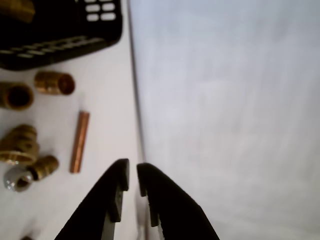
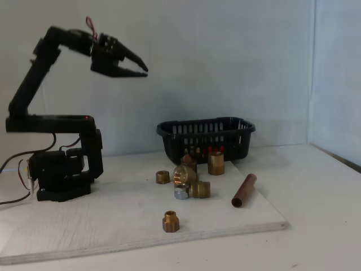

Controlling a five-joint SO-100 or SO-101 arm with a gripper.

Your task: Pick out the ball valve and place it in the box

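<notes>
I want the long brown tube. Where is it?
Find the black basket at the back of the white board. In front sits a huddle of brass fittings, and the copper-brown pipe lies to their right in the fixed view. It is the only long, thin piece; its neighbours are short and chunky.

Black robot arm (image 2: 62, 169): on the left part of the flat white board (image 2: 101, 226) in the fixed view.
Black two-finger gripper (image 2: 144, 70): high above the board, left of everything else, well apart from it all.
Black slotted plastic basket (image 2: 206, 125): at the board's back edge, behind the fittings.
Brass ball valve with red handle (image 2: 210, 150): inside the basket, seen through the slots.
Short brass sleeve (image 2: 216, 162): just before the basket.
Small brass ring (image 2: 163, 176): left of the cluster of brass fittings (image 2: 189, 179).
Copper-brown pipe piece (image 2: 243, 190): right of the cluster, near the board's right edge.
Small brass hex fitting (image 2: 171, 221): alone, nearest the front edge.
Wrist view: gripper (image 1: 133, 167) at the bottom, pipe (image 1: 80, 141) to its left, basket (image 1: 60, 50) at top left.
</notes>
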